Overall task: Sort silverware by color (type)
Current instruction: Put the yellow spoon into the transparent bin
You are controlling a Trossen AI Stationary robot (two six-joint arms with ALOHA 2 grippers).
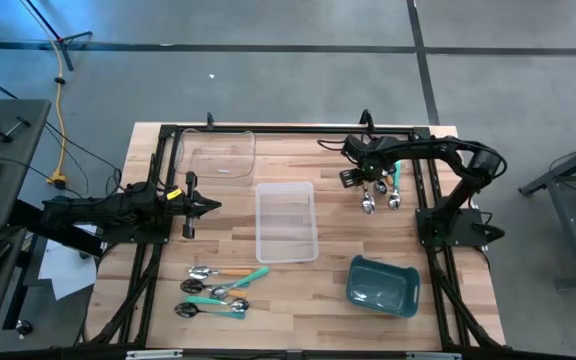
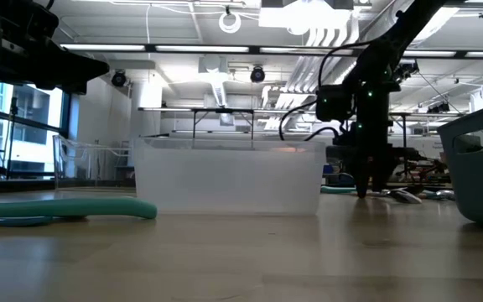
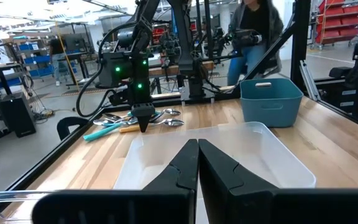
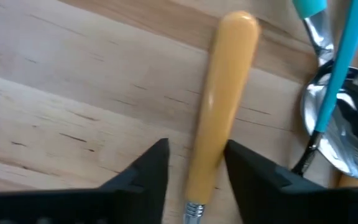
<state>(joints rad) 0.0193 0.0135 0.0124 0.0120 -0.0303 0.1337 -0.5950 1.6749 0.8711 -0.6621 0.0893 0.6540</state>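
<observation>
Several spoons (image 1: 380, 195) with orange and teal handles lie in a heap on the wood at the table's far right. My right gripper (image 4: 194, 162) points down over this heap and is open. Its fingers stand on either side of one spoon's orange handle (image 4: 219, 106), close to where the handle joins the metal neck. A teal-handled spoon (image 4: 337, 74) lies beside it over a shiny bowl. More spoons (image 1: 218, 290) lie near the front left. My left gripper (image 3: 197, 155) waits shut at the table's left side, pointing level across the table. My right gripper comes from above, pointing down, with its fingers across the orange handle's lower end (image 4: 204, 177). One finger (image 4: 247, 165) stands right against the handle's side and the other (image 4: 148, 168) is a small gap away. I cannot tell whether either touches. The spoon lies flat on the table.
A clear plastic tray (image 1: 286, 220) stands mid-table and a second (image 1: 216, 155) at the far left. A teal bin (image 1: 381, 285) sits near the front right. A black frame (image 1: 298, 128) runs along the table's edges. A person stands in the room beyond the table.
</observation>
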